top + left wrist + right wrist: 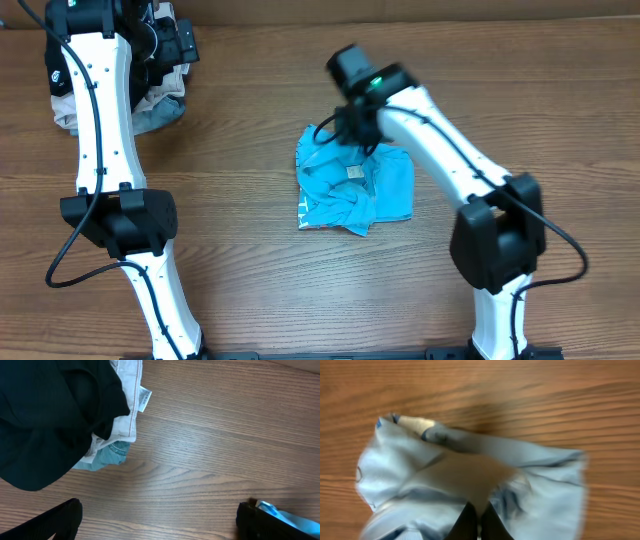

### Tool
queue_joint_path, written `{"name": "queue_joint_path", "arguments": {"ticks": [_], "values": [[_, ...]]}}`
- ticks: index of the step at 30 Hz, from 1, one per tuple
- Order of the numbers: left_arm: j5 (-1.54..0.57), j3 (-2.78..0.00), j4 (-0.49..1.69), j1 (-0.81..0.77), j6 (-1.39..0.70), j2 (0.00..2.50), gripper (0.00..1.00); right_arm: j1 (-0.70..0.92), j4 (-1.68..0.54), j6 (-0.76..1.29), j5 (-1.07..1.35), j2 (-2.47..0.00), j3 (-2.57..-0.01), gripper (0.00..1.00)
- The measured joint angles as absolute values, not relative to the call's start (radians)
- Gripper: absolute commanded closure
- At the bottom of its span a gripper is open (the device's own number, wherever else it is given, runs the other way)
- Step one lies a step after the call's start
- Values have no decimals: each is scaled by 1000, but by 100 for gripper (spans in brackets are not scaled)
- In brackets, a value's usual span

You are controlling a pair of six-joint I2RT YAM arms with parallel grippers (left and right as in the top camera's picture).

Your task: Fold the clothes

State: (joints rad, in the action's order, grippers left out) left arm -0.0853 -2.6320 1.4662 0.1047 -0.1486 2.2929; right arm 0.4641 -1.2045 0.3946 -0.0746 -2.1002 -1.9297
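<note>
The sky-blue T-shirt [352, 187] lies crumpled in the middle of the table. My right gripper [352, 130] is at its far edge, shut on a pinch of the fabric. In the right wrist view the fingers [479, 522] are pressed together with the pale blue cloth [470, 475] bunched up between and around them. My left gripper [172, 42] is at the far left over the pile of other clothes. In the left wrist view its fingers [160, 520] are wide apart and empty above bare wood.
A pile of other garments [150, 95] sits at the far left corner: a black one [50, 415], a beige one with a label [131, 405] and a grey-blue one [111, 455]. The left arm's elbow [118, 215] stands at the left front, the right arm's [497, 235] at the right.
</note>
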Motion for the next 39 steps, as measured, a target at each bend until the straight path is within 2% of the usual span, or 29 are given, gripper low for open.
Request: {"name": "queue_joint_path", "arguments": {"ticks": [7,8,9,10,11,12,16,21,25,30,32,34,35,36,37,39], "values": [[-81,-2632,1467,105,-147,2293,0,240,-1215,316,-55,-2019,-1982,96],[-81,-2632,1467,105,-147,2293,0,205,-1215,311,-55,-2027,-1980,90],[-81,-2632,1467,105,-147,2293,0,175,-1214,308,-56,-2036,-1975,52],[-81,-2632,1467,105,-146,2293,0,142,-1214,303,-56,-2049,-1966,30],[-81,-2632,1467,105,-146,2293,0,95,-1218,297,-56,-2074,-1953,25],[-81,-2632,1467,105,-143,2293,0,74,-1227,291,-42,-2087,-1949,24],[-78,-2632,1467,105,-134,2293,0,39,-1270,271,39,-2093,-1944,26],[-78,-2632,1468,105,-131,2293,0,62,-1434,262,180,-2086,-1942,30],[-78,-2632,1468,105,-131,2293,0,175,-1459,262,215,-2073,-1897,32],[-78,-2632,1470,105,-131,2293,0,335,-1374,266,225,-2069,-1793,36],[-78,-2632,1470,105,-131,2293,0,373,-1355,289,203,-2069,-1756,43],[-78,-2632,1472,105,-130,2293,0,401,-1354,329,154,-2069,-1717,54],[-78,-2632,1475,105,-130,2293,0,408,-1357,345,129,-2069,-1702,69],[-78,-2632,1477,105,-130,2293,0,408,-1362,356,117,-2069,-1697,79],[-78,-2632,1480,105,-130,2293,0,407,-1367,366,101,-2069,-1695,94],[-78,-2632,1483,105,-130,2293,0,406,-1373,379,85,-2069,-1695,96]]}}
